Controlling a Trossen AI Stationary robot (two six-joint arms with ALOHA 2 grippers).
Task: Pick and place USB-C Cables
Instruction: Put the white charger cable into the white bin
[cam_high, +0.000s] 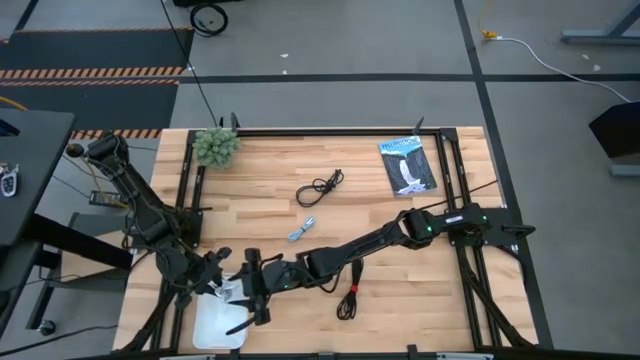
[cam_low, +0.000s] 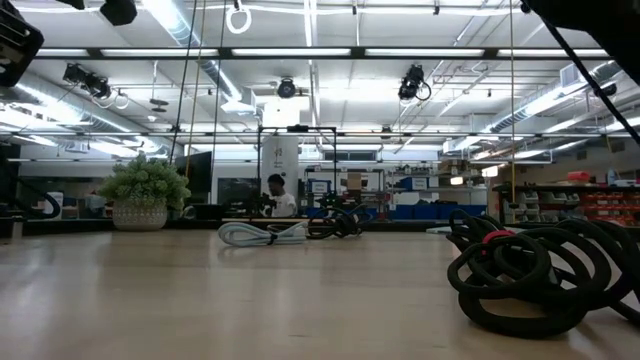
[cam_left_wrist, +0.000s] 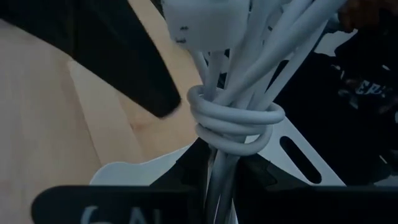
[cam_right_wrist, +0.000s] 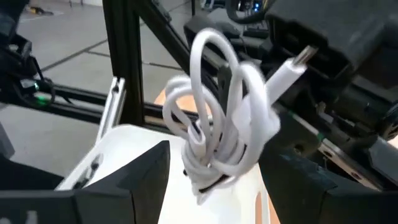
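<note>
A white coiled USB-C cable (cam_right_wrist: 217, 124) is up over a white tray (cam_high: 215, 328) at the table's near left corner. My left gripper (cam_left_wrist: 217, 177) is shut on it. My right gripper (cam_right_wrist: 214, 183) reaches across from the right and is open, with a finger on each side of the coil. On the wood lie a black cable (cam_high: 320, 187), a short pale blue-grey cable (cam_high: 302, 230) and a second black cable (cam_high: 348, 300), which bulks large in the low view (cam_low: 530, 275). My left gripper pinches the white cable's bundle between its two fingers just below the turns wound round its waist (cam_left_wrist: 217, 158). The fingers lie along the strands. The cable is lifted clear above the tray, and its plug end (cam_left_wrist: 208, 25) points away from the fingers.
A blue-and-white flat packet (cam_high: 408, 165) lies near the far right corner. A small potted plant (cam_high: 215, 147) stands at the far left. Black frame rails (cam_high: 190, 190) run along the table's left and right sides. Bare wood lies in the middle.
</note>
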